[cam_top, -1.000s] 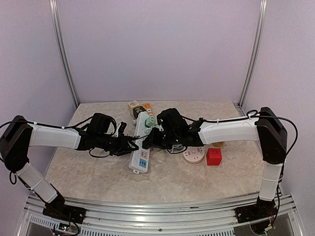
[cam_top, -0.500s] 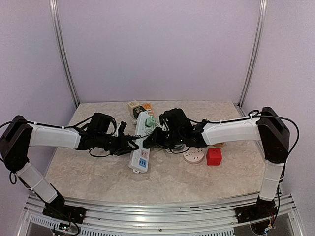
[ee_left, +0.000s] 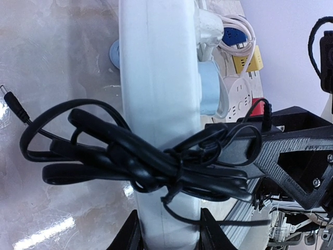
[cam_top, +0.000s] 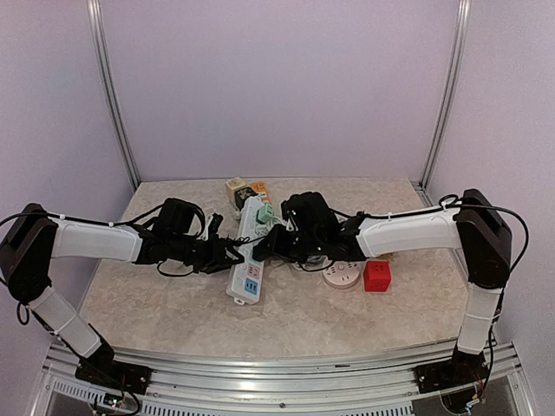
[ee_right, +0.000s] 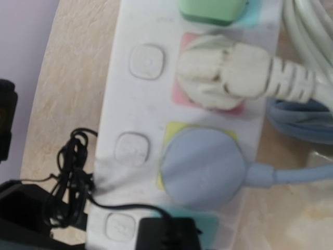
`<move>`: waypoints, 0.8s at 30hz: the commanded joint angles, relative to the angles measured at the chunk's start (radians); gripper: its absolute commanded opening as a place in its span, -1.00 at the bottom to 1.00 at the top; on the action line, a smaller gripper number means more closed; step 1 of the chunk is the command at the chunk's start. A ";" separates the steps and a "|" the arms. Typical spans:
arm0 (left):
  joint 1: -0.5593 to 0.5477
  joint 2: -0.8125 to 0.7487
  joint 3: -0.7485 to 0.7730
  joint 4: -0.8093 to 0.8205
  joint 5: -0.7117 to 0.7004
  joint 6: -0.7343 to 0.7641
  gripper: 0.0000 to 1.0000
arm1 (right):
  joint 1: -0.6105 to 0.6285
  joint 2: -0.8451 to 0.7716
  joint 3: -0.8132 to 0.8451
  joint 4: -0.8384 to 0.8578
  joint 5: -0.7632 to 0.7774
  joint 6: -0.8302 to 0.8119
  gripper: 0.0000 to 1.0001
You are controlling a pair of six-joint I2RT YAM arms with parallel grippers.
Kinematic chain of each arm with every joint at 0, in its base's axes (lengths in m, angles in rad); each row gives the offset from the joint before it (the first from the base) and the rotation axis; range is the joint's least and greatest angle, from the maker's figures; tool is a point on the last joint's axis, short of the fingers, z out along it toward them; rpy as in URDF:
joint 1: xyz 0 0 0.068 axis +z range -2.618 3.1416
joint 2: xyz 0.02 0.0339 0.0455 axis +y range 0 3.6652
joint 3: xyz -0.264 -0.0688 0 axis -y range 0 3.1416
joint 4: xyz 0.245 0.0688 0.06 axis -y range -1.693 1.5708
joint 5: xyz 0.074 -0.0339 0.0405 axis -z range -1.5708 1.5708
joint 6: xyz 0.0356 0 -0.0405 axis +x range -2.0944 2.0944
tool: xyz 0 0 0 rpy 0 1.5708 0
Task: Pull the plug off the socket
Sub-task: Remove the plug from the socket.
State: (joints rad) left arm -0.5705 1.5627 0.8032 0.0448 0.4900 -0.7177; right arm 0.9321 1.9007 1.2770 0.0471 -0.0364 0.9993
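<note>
A long white power strip (cam_top: pixel 249 263) is held up above mid-table, and in the right wrist view I look down on its face (ee_right: pixel 136 104). My left gripper (cam_top: pixel 231 254) is shut on the strip, one finger (ee_left: pixel 131 235) on its socket face and one on its back. A black plug (ee_right: pixel 166 234) sits over the strip's teal socket; its tied black cable (ee_left: pixel 130 156) drapes across the strip. My right gripper (cam_top: pixel 267 245) is shut on this black plug (ee_left: pixel 234 148). Whether the pins have left the socket I cannot tell. The right fingers are out of the right wrist view.
Other plugs sit in the strip: a light blue round one (ee_right: pixel 203 166), a white one (ee_right: pixel 223 73) and a green one (ee_right: pixel 210 8). A round white socket (cam_top: pixel 342 275) and a red cube (cam_top: pixel 377 276) lie to the right. Small yellow and orange adapters (cam_top: pixel 247 191) lie behind.
The right arm's wrist has shifted slightly to the right. Both grips look unchanged, and the strip has stayed in place.
</note>
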 commanded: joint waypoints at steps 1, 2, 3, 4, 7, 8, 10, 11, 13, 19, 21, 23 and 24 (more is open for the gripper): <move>0.031 0.002 0.027 0.021 -0.035 0.057 -1.00 | 0.008 -0.087 0.041 -0.085 0.166 -0.100 -1.00; 0.031 0.003 0.028 0.021 -0.035 0.057 -1.00 | 0.011 -0.093 0.046 -0.091 0.179 -0.110 -1.00; 0.032 0.003 0.029 0.021 -0.035 0.058 -1.00 | 0.017 -0.099 0.049 -0.093 0.189 -0.118 -1.00; 0.033 0.003 0.028 0.018 -0.035 0.060 -1.00 | 0.019 -0.105 0.049 -0.093 0.199 -0.124 -1.00; 0.035 0.002 0.030 0.017 -0.037 0.060 -1.00 | 0.029 -0.124 0.044 -0.094 0.227 -0.136 -1.00; 0.035 0.002 0.030 0.017 -0.037 0.060 -1.00 | 0.031 -0.131 0.040 -0.091 0.230 -0.138 -1.00; 0.037 0.002 0.030 0.017 -0.037 0.060 -1.00 | 0.034 -0.152 0.032 -0.080 0.235 -0.141 -1.00; 0.037 0.001 0.030 0.016 -0.039 0.060 -1.00 | 0.035 -0.162 0.025 -0.074 0.238 -0.142 -1.00; 0.038 0.002 0.031 0.015 -0.040 0.061 -1.00 | 0.034 -0.184 0.009 -0.053 0.245 -0.138 -1.00; 0.038 0.005 0.033 0.009 -0.044 0.063 -1.00 | 0.035 -0.238 -0.028 -0.026 0.286 -0.123 -1.00; 0.037 0.004 0.033 0.008 -0.044 0.063 -1.00 | 0.034 -0.251 -0.037 -0.029 0.305 -0.122 -1.00; 0.037 0.003 0.034 0.008 -0.045 0.064 -1.00 | 0.034 -0.263 -0.045 -0.029 0.319 -0.121 -1.00; 0.038 0.003 0.034 0.006 -0.045 0.065 -1.00 | 0.035 -0.266 -0.049 -0.030 0.321 -0.120 -1.00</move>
State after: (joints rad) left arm -0.5529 1.5650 0.8368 0.0666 0.5072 -0.6788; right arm 0.9726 1.7206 1.2392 -0.0166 0.1898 0.9115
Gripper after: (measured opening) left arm 0.311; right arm 0.273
